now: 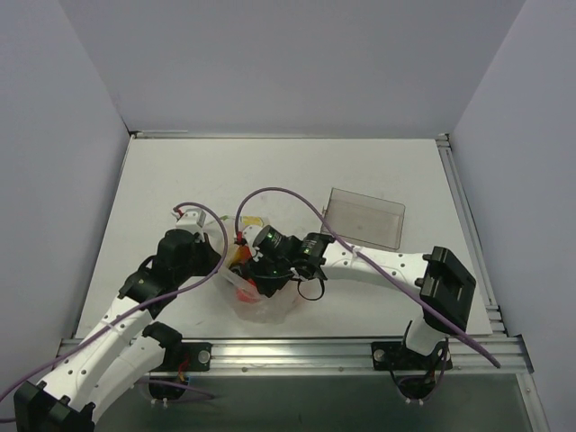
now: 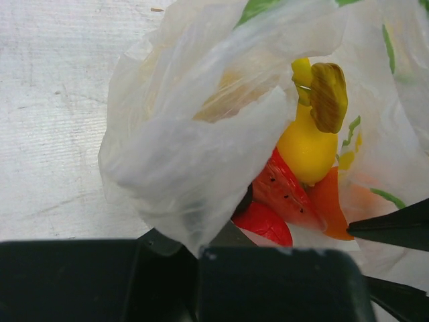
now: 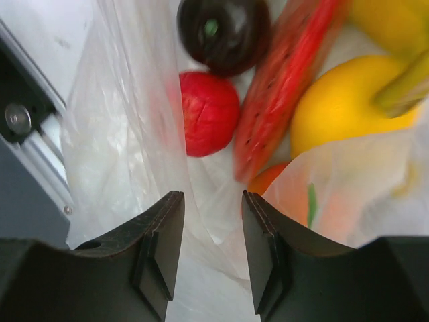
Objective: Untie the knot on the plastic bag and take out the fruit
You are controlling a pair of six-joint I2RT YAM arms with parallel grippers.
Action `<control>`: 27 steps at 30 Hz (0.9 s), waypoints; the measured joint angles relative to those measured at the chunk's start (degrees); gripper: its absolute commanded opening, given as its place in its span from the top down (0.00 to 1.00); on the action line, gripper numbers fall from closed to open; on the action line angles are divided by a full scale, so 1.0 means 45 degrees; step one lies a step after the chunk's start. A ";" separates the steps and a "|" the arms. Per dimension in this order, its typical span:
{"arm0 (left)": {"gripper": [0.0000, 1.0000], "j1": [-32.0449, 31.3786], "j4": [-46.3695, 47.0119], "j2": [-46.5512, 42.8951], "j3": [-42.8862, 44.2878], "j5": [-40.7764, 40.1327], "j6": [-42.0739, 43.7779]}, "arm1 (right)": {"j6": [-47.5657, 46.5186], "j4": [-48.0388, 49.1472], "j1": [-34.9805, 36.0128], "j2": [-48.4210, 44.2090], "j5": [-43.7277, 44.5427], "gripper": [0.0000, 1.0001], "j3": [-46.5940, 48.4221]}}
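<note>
Fruit [image 3: 209,113] inside opened plastic bag [image 2: 181,154]

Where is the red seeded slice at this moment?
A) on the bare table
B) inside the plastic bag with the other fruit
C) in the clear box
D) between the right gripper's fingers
B: the red slice lies inside the plastic bag, between the dark ball and a yellow fruit; the right gripper, jaws apart, grips no fruit.
</note>
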 measured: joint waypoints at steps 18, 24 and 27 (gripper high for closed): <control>1.00 0.0000 0.0112 -0.0257 0.0000 0.0000 0.0005 | -0.0447 0.0505 -0.1749 0.1433 0.2671 0.49 0.2851; 1.00 0.0000 0.0117 -0.0253 0.0000 0.0005 0.0015 | -0.0442 0.0525 -0.2540 0.1807 0.3011 0.41 0.2759; 1.00 0.0000 0.0136 -0.0248 0.0000 0.0005 0.0010 | -0.0442 0.0656 -0.2608 0.1807 0.2958 0.45 0.2759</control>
